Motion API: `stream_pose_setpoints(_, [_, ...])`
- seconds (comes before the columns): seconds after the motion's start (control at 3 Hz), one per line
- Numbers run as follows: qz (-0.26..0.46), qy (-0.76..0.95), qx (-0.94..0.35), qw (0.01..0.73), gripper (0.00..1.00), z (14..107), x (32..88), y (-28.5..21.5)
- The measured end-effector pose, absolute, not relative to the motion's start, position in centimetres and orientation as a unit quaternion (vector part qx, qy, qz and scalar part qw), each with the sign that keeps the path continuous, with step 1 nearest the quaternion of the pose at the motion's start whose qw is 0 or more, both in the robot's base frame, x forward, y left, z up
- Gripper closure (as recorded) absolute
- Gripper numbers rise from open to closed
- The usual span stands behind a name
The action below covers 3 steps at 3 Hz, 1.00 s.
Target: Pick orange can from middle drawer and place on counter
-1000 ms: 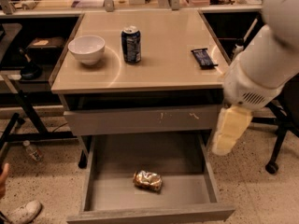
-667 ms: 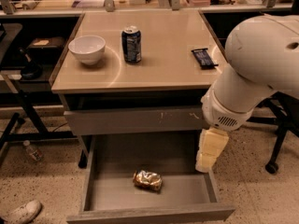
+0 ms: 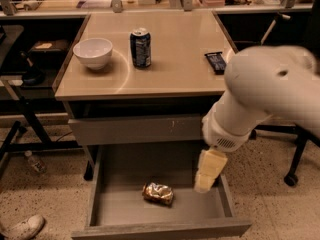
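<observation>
The orange can (image 3: 158,193) lies on its side in the open middle drawer (image 3: 125,215), about at its centre. The drawer is pulled out at the bottom of the grey cabinet. My gripper (image 3: 206,176) hangs from the big white arm (image 3: 260,96) over the drawer's right side, to the right of the can and apart from it. The beige counter (image 3: 175,49) is above.
A dark blue can (image 3: 140,47), a white bowl (image 3: 93,52) and a dark snack bar (image 3: 216,62) sit on the counter. A shut drawer front with pale scratches (image 3: 135,129) is above the open drawer. A bottle (image 3: 36,161), a shoe (image 3: 20,228) and a chair wheel (image 3: 291,179) are on the floor.
My arm has swung left and down, bringing the gripper from beside the cabinet's right edge to over the right part of the open drawer. The can has not moved.
</observation>
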<state>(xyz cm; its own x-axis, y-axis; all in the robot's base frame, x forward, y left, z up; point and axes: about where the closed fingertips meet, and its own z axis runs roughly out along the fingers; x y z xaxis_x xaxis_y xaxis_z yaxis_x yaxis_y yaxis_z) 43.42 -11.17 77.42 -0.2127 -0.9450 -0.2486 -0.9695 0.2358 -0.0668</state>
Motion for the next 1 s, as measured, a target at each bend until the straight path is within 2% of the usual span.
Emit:
stream_pose_setpoints(0.67, [0.109, 0.785, -0.592, 0.147, 0.0, 66.2, 47.1, -5.4])
stream_pose_setpoints(1.0, [0.109, 0.785, -0.592, 0.147, 0.0, 66.1, 47.1, -5.4])
